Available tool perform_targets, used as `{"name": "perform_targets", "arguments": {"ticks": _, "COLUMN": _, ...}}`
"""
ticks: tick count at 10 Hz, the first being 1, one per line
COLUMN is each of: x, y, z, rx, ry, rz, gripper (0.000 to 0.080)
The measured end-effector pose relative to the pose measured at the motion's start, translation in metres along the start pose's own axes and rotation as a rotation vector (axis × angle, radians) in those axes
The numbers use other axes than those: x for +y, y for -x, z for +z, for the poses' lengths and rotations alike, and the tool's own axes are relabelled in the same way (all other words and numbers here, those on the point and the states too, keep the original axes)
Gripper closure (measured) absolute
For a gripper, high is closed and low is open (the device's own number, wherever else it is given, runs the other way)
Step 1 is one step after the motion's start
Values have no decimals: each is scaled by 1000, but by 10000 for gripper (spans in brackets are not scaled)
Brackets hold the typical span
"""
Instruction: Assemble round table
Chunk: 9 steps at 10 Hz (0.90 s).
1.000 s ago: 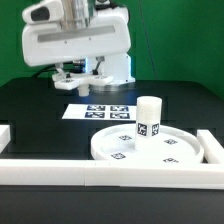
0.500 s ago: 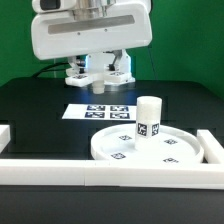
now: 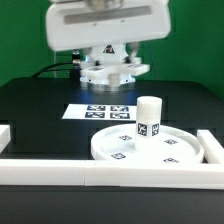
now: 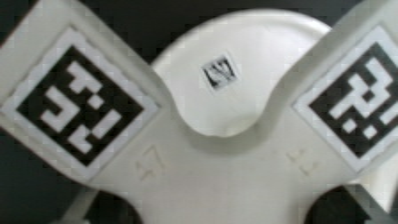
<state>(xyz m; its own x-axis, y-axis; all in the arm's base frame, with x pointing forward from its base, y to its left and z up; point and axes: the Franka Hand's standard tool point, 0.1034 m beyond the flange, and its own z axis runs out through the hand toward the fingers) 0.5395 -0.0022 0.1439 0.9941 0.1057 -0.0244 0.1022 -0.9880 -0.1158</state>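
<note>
The large rimmed round disc (image 3: 108, 150) lies on the black table at the exterior view's right front. The short cylindrical post (image 3: 149, 118) stands upright on it. My gripper (image 3: 112, 60) hangs above the back of the table, well behind the disc and apart from it. It is shut on the cross-shaped foot piece (image 3: 113, 70), which is lifted off the table. In the wrist view the foot piece (image 4: 222, 100) fills the picture, with two tagged arms spreading out, and my gripper (image 4: 217, 208) clasps its near end. My fingers are mostly hidden by the piece.
The marker board (image 3: 98, 112) lies flat on the table below the gripper, behind the disc. White border rails run along the front (image 3: 90, 172), at the exterior view's right (image 3: 212, 148) and at its left (image 3: 5, 135). A green wall stands behind.
The arm has moved toward the exterior view's right, carrying the foot piece with it. The disc and post have not moved.
</note>
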Motion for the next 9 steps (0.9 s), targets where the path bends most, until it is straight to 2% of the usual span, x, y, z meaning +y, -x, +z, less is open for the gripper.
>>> {"name": "perform_targets", "arguments": {"ticks": 2, "x": -16, "y": -2, "z": 10, "rx": -13, "ry": 6, "rz": -32, "gripper": 353}}
{"name": "perform_targets", "arguments": {"ticks": 3, "x": -11, "y": -2, "z": 8, "rx": -11, "ry": 7, "rz": -23, "gripper": 353}}
{"name": "perform_targets", "arguments": {"ticks": 5, "x": -12, "y": -2, "z": 9, "rx": -14, "ry": 12, "rz": -34, "gripper": 353}}
{"name": "perform_targets", "arguments": {"ticks": 6, "x": -16, "y": -6, "z": 7, "rx": -20, "ry": 50, "rz": -110, "gripper": 353}}
{"name": "perform_targets", "arguments": {"ticks": 7, "x": -24, "y": -13, "z": 8, "rx": -22, "ry": 66, "rz": -154, "gripper": 353}}
{"name": "perform_targets", "arguments": {"ticks": 9, "x": -31, "y": -15, "z": 18, "rx": -35, "ry": 70, "rz": -174, "gripper": 353}}
